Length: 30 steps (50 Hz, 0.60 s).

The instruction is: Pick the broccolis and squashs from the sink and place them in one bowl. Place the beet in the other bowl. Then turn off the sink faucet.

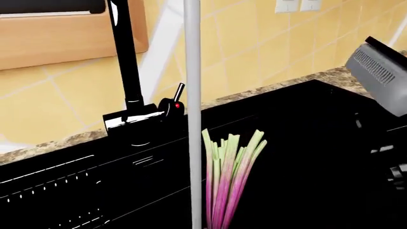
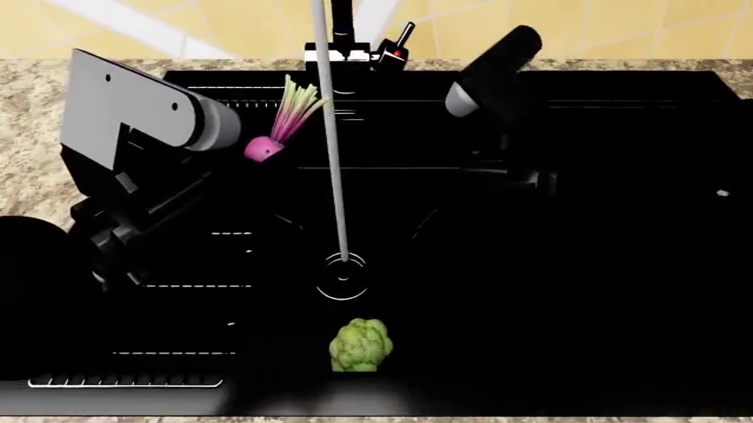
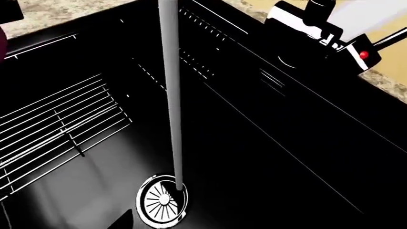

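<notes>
The beet [image 2: 264, 148], a magenta bulb with pale green and pink stalks, is held up near the back of the black sink [image 2: 612, 264]. My left gripper [image 2: 250, 155] is shut on it. In the left wrist view its stalks [image 1: 230, 181] rise from where the jaws are. A yellow-green broccoli [image 2: 359, 345] lies in the basin near the front, below the drain [image 2: 344, 278]. No squash is in view. The faucet [image 2: 341, 26] runs a stream of water [image 2: 333, 150] into the drain. Its red-marked lever [image 2: 401, 42] is angled up. My right arm [image 2: 495, 62] reaches over the basin; its black gripper is lost against the sink.
A dark round shape [image 2: 30, 256] at the far left is part of my left arm. A wire rack [image 3: 57, 124] lies in the basin beside the drain [image 3: 162, 200]. The faucet base [image 3: 305, 24] and the tiled wall stand behind the sink. My right arm [image 1: 381, 76] shows in the left wrist view.
</notes>
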Available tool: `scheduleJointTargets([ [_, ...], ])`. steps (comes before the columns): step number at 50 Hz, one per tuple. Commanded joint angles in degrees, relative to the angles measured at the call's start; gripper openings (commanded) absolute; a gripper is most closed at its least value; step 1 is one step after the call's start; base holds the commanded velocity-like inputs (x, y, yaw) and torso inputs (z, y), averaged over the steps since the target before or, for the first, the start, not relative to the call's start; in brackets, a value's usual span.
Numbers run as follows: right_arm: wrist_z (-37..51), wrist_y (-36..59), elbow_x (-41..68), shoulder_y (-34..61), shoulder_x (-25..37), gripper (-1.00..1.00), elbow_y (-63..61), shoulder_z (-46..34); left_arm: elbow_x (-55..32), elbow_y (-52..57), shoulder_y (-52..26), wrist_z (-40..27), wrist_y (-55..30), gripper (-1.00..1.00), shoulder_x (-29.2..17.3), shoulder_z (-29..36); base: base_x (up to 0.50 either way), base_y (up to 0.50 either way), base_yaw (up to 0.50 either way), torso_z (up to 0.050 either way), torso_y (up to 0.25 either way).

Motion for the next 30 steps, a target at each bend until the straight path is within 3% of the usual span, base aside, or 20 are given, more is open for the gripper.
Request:
scheduleJointTargets([
  [1,-11.6,1.0,-4.9,1.5,-3.9,1.0,8.7,-4.3,0.8,-0.9,-0.7,0.4,0.0,-1.0,0.1,0.6,0.0,0.0,0.0,0.0,0.0],
  [18,-28.7,5.5,-11.5,7.1,-6.4,1.0,11.3,-13.8,1.0,-0.9,-0.4,0.2,0.3,-1.0,-0.5,0.5,0.0,0.0,0.0,0.0,0.0],
  [30,-37.1,2.2,-16.6,7.2,-9.9,1.0,16.9,-18.1,0.4,-0.9,-0.7,0.0,0.4,-1.0,-0.9,0.3,0.0,0.0,0.0,0.0,0.001],
])
